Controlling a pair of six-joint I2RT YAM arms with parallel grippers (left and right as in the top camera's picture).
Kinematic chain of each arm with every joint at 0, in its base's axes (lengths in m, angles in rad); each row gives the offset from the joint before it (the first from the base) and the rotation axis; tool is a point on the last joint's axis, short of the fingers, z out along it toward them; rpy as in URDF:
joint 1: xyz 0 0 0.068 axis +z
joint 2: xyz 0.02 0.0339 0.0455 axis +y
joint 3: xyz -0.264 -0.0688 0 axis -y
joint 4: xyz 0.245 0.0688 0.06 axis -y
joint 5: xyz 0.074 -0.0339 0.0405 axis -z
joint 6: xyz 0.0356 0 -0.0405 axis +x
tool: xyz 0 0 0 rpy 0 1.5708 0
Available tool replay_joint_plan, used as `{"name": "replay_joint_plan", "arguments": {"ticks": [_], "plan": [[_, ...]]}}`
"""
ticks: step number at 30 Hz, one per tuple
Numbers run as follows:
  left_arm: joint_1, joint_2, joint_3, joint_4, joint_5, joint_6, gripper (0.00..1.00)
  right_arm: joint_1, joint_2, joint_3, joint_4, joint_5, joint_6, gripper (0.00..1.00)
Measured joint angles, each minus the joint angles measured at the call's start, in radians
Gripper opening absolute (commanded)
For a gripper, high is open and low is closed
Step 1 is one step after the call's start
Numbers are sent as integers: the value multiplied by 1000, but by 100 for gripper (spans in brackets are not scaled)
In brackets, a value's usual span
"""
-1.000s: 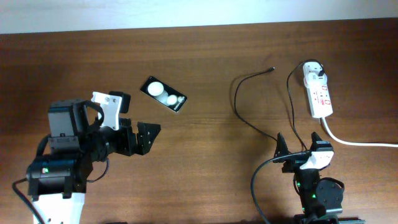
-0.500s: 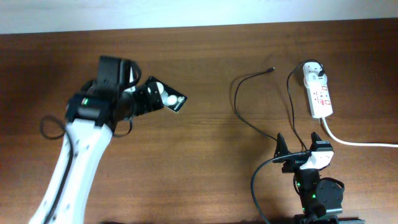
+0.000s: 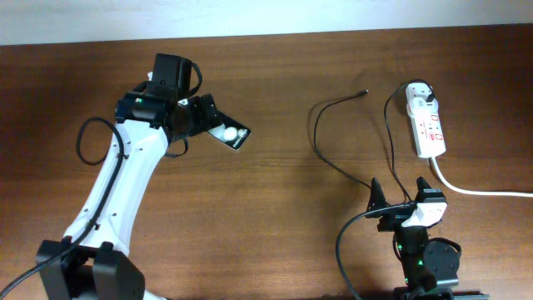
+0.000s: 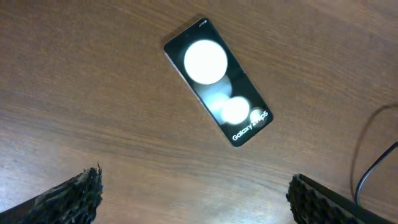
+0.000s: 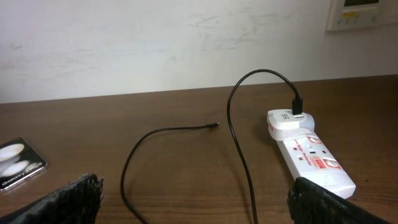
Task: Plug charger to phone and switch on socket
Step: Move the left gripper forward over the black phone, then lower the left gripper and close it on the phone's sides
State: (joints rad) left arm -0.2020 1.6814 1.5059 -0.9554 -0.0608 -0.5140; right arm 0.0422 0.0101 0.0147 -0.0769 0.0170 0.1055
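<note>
The phone (image 3: 231, 133) lies face up on the table at the back left, with two white blobs on its face. My left gripper (image 3: 200, 117) hovers open over its left end and hides that end from above. In the left wrist view the phone (image 4: 217, 81) lies whole ahead of my open, empty fingers (image 4: 196, 199). The charger (image 3: 317, 137) runs from the socket (image 3: 426, 125) in a loop, with its tip (image 3: 364, 92) free on the table. My right gripper (image 3: 401, 208) rests open at the front right. The right wrist view shows the charger tip (image 5: 214, 126), socket (image 5: 311, 155) and phone (image 5: 18, 165).
A thick white cord (image 3: 475, 190) leaves the socket's near end toward the right edge. A white wall (image 5: 186, 37) stands behind the table's back edge. Bare brown wood lies between the phone and the charger.
My left arm has swung from the front left down and back to hover over the phone, still open. The right arm, charger and socket have not moved.
</note>
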Motion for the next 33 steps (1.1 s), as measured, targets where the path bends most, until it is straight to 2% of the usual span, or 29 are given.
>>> {"name": "replay_joint_plan", "arguments": {"ticks": [9,17,26,33], "plan": [[0,25,51,31,-19,-60,100,0,0,0,0,0,0,99],[0,343,433,-166,-22,-71,99,0,0,0,0,0,0,99],[9,431,449,-172,-22,-98,99,0,0,0,0,0,0,99],[9,463,451,-142,-22,-179,99,0,0,0,0,0,0,99]]}}
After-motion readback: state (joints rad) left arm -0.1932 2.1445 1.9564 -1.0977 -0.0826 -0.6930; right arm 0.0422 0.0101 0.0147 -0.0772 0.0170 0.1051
